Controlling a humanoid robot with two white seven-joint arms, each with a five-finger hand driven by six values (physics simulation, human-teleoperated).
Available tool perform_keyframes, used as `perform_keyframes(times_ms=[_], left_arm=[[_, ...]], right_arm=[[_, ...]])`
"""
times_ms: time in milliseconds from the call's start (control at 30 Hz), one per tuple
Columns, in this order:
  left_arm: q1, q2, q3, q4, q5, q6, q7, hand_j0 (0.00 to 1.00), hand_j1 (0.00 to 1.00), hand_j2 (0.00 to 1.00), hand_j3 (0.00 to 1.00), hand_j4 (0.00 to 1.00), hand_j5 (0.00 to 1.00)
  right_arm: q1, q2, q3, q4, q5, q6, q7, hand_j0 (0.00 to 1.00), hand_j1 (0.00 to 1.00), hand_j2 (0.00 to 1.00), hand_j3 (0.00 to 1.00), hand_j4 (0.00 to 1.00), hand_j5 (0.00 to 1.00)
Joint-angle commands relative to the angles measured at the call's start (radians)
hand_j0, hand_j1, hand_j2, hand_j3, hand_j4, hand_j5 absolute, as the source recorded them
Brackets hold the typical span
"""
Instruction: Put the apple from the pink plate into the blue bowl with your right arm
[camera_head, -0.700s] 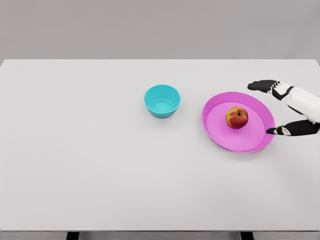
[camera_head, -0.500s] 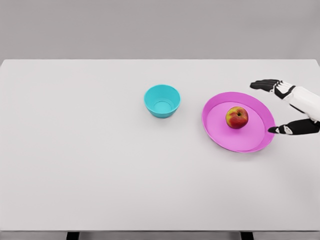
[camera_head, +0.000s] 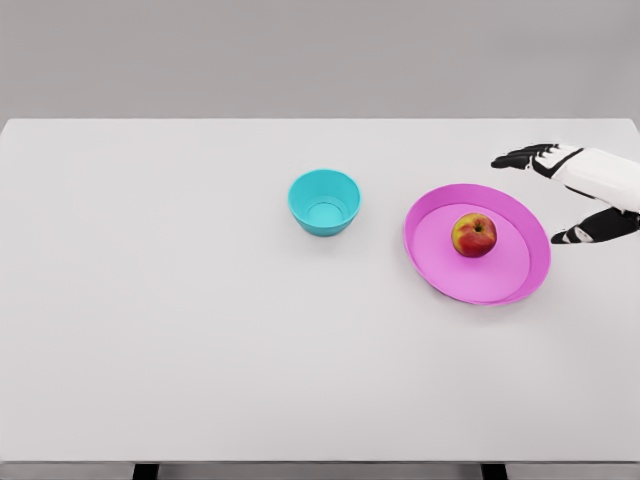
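Your right hand (camera_head: 575, 190) is wide open w/ nothing in it. Apple (camera_head: 474, 235) sits on pink plate (camera_head: 436, 262) just left of hand; blue bowl (camera_head: 324, 201) farther left.

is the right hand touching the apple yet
Apart. The head view shows the right hand open beyond the pink plate's right rim, bare plate between it and the apple.

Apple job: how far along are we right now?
Nothing is done yet: the apple sits on the pink plate and the blue bowl is empty. In hand: the right hand is open beside the plate's right rim, holding nothing. Left: grasp, carry left, release into the bowl.
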Motion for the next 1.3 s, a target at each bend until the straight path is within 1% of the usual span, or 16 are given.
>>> perform_keyframes(times_ms=[0,67,100,133,200,233,300,367,467,567,633,700,767,867,1133,1267], left_arm=[[0.000,0.000,0.000,0.000,0.000,0.000,0.000,1.00,1.00,1.00,1.00,1.00,1.00],[0.000,0.000,0.000,0.000,0.000,0.000,0.000,1.00,1.00,1.00,1.00,1.00,1.00],[0.000,0.000,0.000,0.000,0.000,0.000,0.000,1.00,1.00,1.00,1.00,1.00,1.00],[0.000,0.000,0.000,0.000,0.000,0.000,0.000,1.00,1.00,1.00,1.00,1.00,1.00],[0.000,0.000,0.000,0.000,0.000,0.000,0.000,1.00,1.00,1.00,1.00,1.00,1.00],[0.000,0.000,0.000,0.000,0.000,0.000,0.000,1.00,1.00,1.00,1.00,1.00,1.00],[0.000,0.000,0.000,0.000,0.000,0.000,-0.001,1.00,1.00,1.00,1.00,1.00,1.00],[0.000,0.000,0.000,0.000,0.000,0.000,0.000,1.00,1.00,1.00,1.00,1.00,1.00],[0.000,0.000,0.000,0.000,0.000,0.000,0.000,1.00,1.00,1.00,1.00,1.00,1.00],[0.000,0.000,0.000,0.000,0.000,0.000,0.000,1.00,1.00,1.00,1.00,1.00,1.00],[0.000,0.000,0.000,0.000,0.000,0.000,-0.001,1.00,1.00,1.00,1.00,1.00,1.00],[0.000,0.000,0.000,0.000,0.000,0.000,0.000,1.00,1.00,1.00,1.00,1.00,1.00],[0.000,0.000,0.000,0.000,0.000,0.000,-0.001,1.00,1.00,1.00,1.00,1.00,1.00],[0.000,0.000,0.000,0.000,0.000,0.000,0.000,1.00,1.00,1.00,1.00,1.00,1.00],[0.000,0.000,0.000,0.000,0.000,0.000,-0.001,1.00,1.00,1.00,1.00,1.00,1.00],[0.000,0.000,0.000,0.000,0.000,0.000,-0.001,1.00,1.00,1.00,1.00,1.00,1.00]], right_arm=[[0.000,0.025,0.001,0.017,0.008,0.032,0.125,1.00,1.00,1.00,1.00,1.00,1.00],[-0.028,0.046,0.004,0.032,0.046,0.035,0.125,1.00,1.00,1.00,1.00,1.00,1.00],[-0.035,0.051,0.016,0.039,0.062,0.038,0.125,1.00,1.00,1.00,1.00,1.00,1.00],[-0.064,0.059,0.048,0.039,0.071,0.052,0.125,1.00,1.00,1.00,1.00,1.00,1.00],[-0.169,0.094,0.172,0.060,0.093,0.083,0.125,1.00,1.00,1.00,1.00,1.00,1.00],[-0.219,0.120,0.240,0.098,0.093,0.083,0.125,1.00,1.00,1.00,1.00,1.00,1.00],[-0.247,0.140,0.294,0.141,0.093,0.083,0.125,1.00,1.00,1.00,1.00,1.00,1.00],[-0.259,0.152,0.323,0.170,0.093,0.083,0.125,1.00,1.00,1.00,1.00,1.00,1.00],[-0.262,0.154,0.326,0.201,0.094,0.081,0.125,1.00,1.00,1.00,1.00,1.00,1.00],[-0.262,0.155,0.330,0.206,0.097,0.083,0.125,1.00,1.00,1.00,1.00,1.00,1.00],[-0.293,0.184,0.364,0.247,0.097,0.081,0.125,1.00,1.00,1.00,1.00,1.00,1.00],[-0.316,0.189,0.392,0.270,0.097,0.081,0.125,1.00,1.00,1.00,1.00,1.00,1.00],[-0.316,0.191,0.395,0.272,0.097,0.081,0.125,1.00,1.00,1.00,1.00,1.00,1.00],[-0.325,0.204,0.395,0.307,0.099,0.081,0.125,1.00,1.00,1.00,1.00,1.00,1.00],[-0.325,0.208,0.413,0.322,0.099,0.081,0.125,1.00,1.00,1.00,1.00,1.00,1.00],[-0.325,0.229,0.426,0.344,0.111,0.081,0.125,1.00,1.00,1.00,1.00,1.00,1.00]])
